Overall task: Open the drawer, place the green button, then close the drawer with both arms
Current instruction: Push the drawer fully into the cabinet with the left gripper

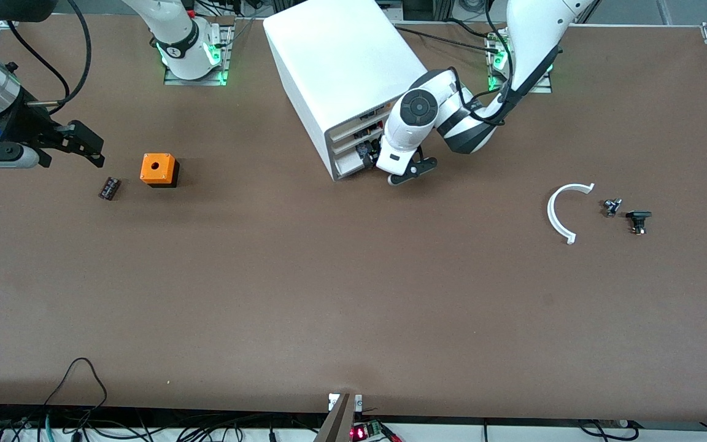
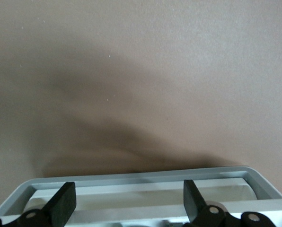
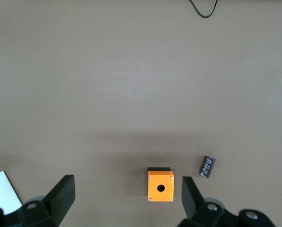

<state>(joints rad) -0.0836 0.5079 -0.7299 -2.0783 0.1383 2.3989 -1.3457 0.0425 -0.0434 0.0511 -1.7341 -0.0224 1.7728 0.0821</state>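
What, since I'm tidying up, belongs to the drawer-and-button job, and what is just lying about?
Job: drawer; cabinet; left gripper, open at the drawer's front; right gripper, open, waiting near the black part.
Lying about: orange cube; black part; white arc. Two dark parts beside it: cannot tell if needed.

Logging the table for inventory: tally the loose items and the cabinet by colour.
White: 2, cabinet and curved piece
Orange: 1, cube
Black or dark: 3, small parts
Total: 6
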